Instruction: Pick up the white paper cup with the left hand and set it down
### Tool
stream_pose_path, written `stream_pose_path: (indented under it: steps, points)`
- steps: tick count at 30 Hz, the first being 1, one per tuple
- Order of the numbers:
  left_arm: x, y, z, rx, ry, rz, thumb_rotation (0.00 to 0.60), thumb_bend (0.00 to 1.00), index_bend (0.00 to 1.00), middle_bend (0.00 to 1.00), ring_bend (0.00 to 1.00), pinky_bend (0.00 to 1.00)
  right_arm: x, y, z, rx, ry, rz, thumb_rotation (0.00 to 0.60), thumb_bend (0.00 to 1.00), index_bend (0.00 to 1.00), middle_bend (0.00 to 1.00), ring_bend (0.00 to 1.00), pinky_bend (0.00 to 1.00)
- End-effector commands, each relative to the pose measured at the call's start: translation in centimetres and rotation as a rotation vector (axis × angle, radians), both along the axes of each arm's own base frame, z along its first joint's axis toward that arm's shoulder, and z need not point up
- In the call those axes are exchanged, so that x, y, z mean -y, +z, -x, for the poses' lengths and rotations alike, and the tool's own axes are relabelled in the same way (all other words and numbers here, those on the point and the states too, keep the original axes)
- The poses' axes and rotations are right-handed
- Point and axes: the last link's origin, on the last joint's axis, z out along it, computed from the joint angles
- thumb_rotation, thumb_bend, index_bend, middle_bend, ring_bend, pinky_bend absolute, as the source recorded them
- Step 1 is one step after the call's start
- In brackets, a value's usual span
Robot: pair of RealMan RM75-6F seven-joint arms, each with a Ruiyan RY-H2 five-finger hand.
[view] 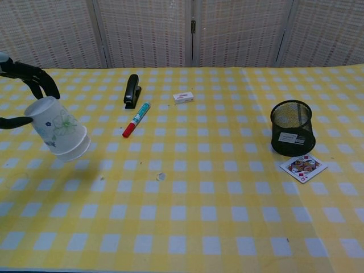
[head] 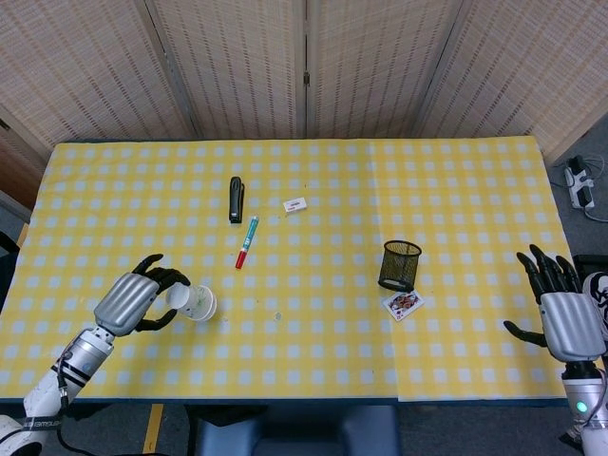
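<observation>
the white paper cup [view: 60,134] hangs clear of the table [view: 187,216], near the table's front left corner, tilted so that its open mouth faces down and toward the middle of the table while its closed base sits up in the left hand [head: 128,302]. that hand is grasping the cup by its upper end, dark fingers [view: 38,80] curled over one side and the thumb reaching in from the other, which in the chest view is all that shows of it. a shadow lies on the yellow checked cloth below the cup, so it looks lifted rather than resting; i judge the pick-up done and the setting-down not yet done. a second cup is nested inside the cup, its rim showing below the first one's; the tilt seems to come from the wrist angle of a side grasp. to land it cleanly the rim would need to come level first, or it may tip on one edge. the right hand [head: 568,318] hovers at the far right table edge, released, fingers spread and holding nothing. the black mesh pen holder [view: 292,127] stands upright and looks empty, with a playing card [view: 303,167] just beside it. a red-capped marker [view: 136,119], a black stapler [view: 132,91] and a small white box [view: 183,97] lie well apart from the cup.
</observation>
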Motion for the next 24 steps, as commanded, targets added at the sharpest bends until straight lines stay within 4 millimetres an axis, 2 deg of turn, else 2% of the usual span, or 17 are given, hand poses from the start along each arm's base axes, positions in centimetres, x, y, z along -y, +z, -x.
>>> stream_pose_path:
  steps: [1, 9, 15, 24]
  points:
    - [-0.2, -1.5, 0.6, -0.140, -0.027, -0.040, 0.600, 0.47, 0.40, 0.42, 0.40, 0.13, 0.0, 0.0, 0.0, 0.000, 0.000, 0.000, 0.600, 0.06, 0.00, 0.00, 0.08, 0.00]
    - [-0.3, -1.0, -0.1, -0.014, 0.034, 0.001, 0.600, 0.47, 0.40, 0.44, 0.43, 0.17, 0.0, -0.1, 0.0, 0.002, -0.004, -0.003, 0.600, 0.06, 0.00, 0.00, 0.08, 0.00]
    - [-0.3, -0.4, 0.1, -0.073, 0.002, -0.032, 0.600, 0.47, 0.40, 0.44, 0.42, 0.17, 0.2, -0.1, 0.0, 0.000, -0.003, -0.005, 0.600, 0.06, 0.00, 0.00, 0.08, 0.00]
    - [0.3, 2.4, -0.3, -0.057, 0.008, -0.101, 0.600, 0.47, 0.39, 0.44, 0.41, 0.16, 0.2, 0.1, -0.1, -0.001, 0.003, 0.003, 0.600, 0.06, 0.00, 0.00, 0.08, 0.00]
